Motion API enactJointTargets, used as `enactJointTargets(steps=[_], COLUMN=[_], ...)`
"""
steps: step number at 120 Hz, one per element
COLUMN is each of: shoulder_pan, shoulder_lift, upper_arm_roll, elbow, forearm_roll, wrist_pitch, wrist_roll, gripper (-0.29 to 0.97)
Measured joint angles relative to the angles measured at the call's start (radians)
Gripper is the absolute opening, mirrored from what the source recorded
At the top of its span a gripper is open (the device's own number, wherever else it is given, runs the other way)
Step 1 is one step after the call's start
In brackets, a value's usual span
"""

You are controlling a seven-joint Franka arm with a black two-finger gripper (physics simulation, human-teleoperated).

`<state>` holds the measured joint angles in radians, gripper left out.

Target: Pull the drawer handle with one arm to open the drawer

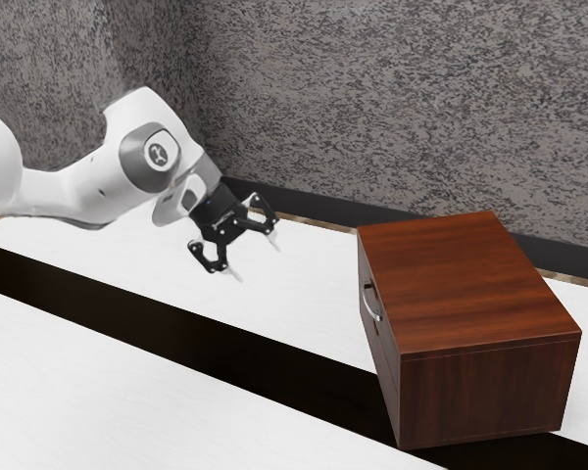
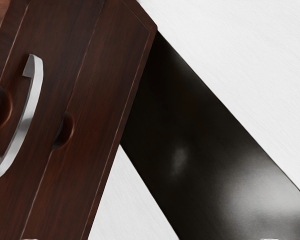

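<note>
A dark red-brown wooden drawer box (image 1: 470, 328) stands on the table at the exterior view's right. Its narrow front face turns toward the arm and carries a curved silver handle (image 1: 370, 302). The drawer front sits flush with the box. My black gripper (image 1: 255, 257) hangs open above the table, well off to the exterior view's left of the handle, with nothing between its fingers. In the wrist view the drawer front (image 2: 75, 120) and its silver handle (image 2: 20, 117) appear ahead of my hand.
The table is white with a wide black stripe (image 1: 127, 294) running across it under the gripper and past the box. A rough grey wall (image 1: 392, 98) rises behind, with a dark skirting at its foot.
</note>
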<state>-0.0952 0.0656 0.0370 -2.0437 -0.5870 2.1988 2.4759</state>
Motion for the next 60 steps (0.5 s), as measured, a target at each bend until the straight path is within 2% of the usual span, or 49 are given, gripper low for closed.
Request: enactJointTargets(steps=[15, 37, 49, 60], shoulder_pan=[-0.016, -0.039, -0.045, -0.057], shoulder_lift=[0.038, 0.107, 0.136, 0.156], upper_arm_roll=[-0.009, -0.029, -0.030, -0.031], elbow=[0.005, 0.059, 0.080, 0.085], forearm_roll=[-0.065, -0.115, -0.139, -0.165], wrist_pitch=[0.033, 0.081, 0.098, 0.108], wrist_roll=[0.160, 0.341, 0.419, 0.421], gripper=[0.52, 0.44, 0.39, 0.36])
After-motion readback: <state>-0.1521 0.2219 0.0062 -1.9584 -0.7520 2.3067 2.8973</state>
